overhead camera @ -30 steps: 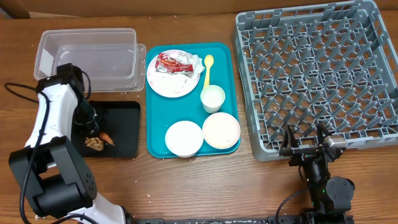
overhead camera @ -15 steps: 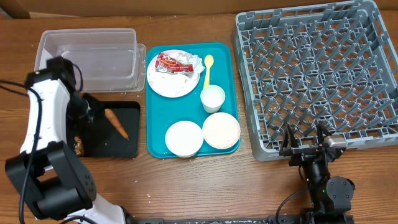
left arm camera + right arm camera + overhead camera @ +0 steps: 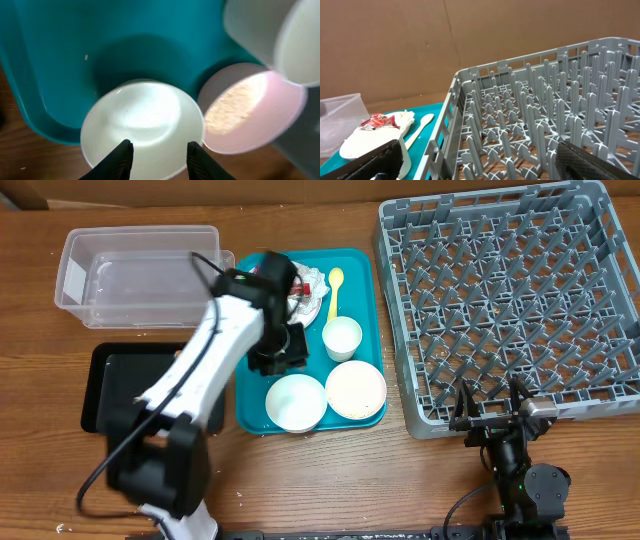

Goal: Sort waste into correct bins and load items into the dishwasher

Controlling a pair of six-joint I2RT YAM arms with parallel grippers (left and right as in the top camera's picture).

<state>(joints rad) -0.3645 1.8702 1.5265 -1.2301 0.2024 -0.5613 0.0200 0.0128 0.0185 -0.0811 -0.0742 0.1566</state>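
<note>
My left gripper (image 3: 283,355) hangs open over the teal tray (image 3: 360,280), fingers empty. In the left wrist view it (image 3: 159,146) hovers just above the empty white bowl (image 3: 145,115). The bowl with rice (image 3: 250,110) is beside it and the cup (image 3: 270,35) beyond. From overhead I see the empty bowl (image 3: 296,402), rice bowl (image 3: 356,389), cup (image 3: 342,337) and yellow spoon (image 3: 335,288). My arm covers most of the plate. The red-and-white wrapper (image 3: 377,121) lies on the plate (image 3: 365,142). My right gripper (image 3: 490,408) stands open at the grey dish rack's (image 3: 510,300) front edge.
The clear tub (image 3: 70,270) stands at the back left. In front of it lies the black tray (image 3: 110,385), partly covered by my left arm. The rack's upright pegs (image 3: 545,125) fill the right wrist view.
The left gripper let go of the carrot stick over the black tray. The arm then swung right and now hovers over the teal tray's empty bowl. The right arm has not moved.
</note>
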